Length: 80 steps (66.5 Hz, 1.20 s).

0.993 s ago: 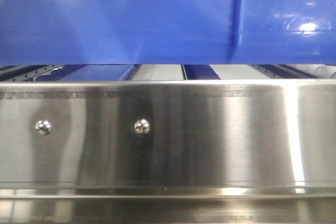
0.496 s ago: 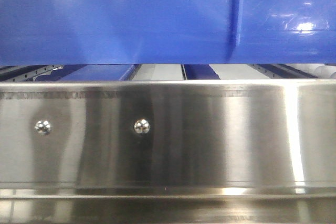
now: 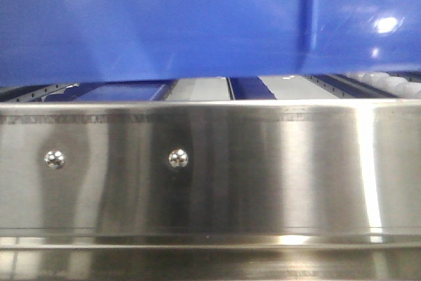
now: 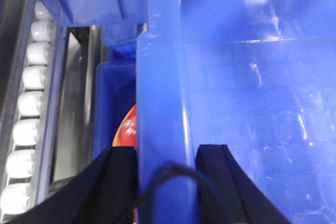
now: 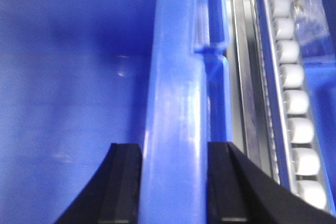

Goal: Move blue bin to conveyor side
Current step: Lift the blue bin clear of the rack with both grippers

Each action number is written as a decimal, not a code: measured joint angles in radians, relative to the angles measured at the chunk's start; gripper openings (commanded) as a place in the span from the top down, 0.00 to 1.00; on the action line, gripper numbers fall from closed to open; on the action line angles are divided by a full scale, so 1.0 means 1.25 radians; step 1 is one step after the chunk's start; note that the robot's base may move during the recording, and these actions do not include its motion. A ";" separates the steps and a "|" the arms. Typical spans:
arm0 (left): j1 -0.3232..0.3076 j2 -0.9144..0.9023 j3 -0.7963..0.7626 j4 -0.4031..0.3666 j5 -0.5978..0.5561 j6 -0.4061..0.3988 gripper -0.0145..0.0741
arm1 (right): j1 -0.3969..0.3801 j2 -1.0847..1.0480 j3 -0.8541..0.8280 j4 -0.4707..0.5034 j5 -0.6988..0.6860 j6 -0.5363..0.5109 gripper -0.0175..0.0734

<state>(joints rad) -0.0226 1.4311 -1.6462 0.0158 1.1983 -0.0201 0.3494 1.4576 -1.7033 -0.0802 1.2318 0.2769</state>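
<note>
Noted a brushed steel panel (image 3: 210, 182) across the front view, fixed with two round-headed screws (image 3: 177, 158). Saw a row of white rollers (image 4: 25, 103) beside a steel rail (image 4: 79, 82). Glimpsed an orange-red item (image 4: 128, 129), mostly hidden.

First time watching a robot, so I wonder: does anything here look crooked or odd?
The blue bin looks tilted: in the front view its bottom edge rises toward the right above the steel rail. Nothing else stands out.

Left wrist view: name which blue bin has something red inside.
The lower bin, left of the gripped blue bin; a red-orange object shows inside. The gripped one shows none.
</note>
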 measured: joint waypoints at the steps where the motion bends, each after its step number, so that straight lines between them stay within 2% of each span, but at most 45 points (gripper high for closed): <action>1: 0.000 -0.007 0.000 -0.001 -0.002 0.000 0.83 | 0.000 -0.006 0.000 0.000 -0.004 0.000 0.89; 25: 0.000 -0.161 -0.008 -0.035 -0.081 0.000 0.83 | 0.003 -0.156 0.000 -0.041 -0.049 -0.008 0.89; 43: 0.000 -0.243 0.051 -0.060 -0.084 -0.005 0.83 | 0.004 -0.185 0.000 -0.038 0.002 -0.054 0.89; 80: 0.000 -0.257 0.069 -0.060 -0.089 -0.010 0.83 | 0.004 -0.185 0.010 -0.033 -0.004 -0.062 0.89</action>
<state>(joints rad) -0.0226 1.1095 -1.5603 -0.0588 1.0866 -0.0330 0.3550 1.2266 -1.6914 -0.1218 1.2267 0.1989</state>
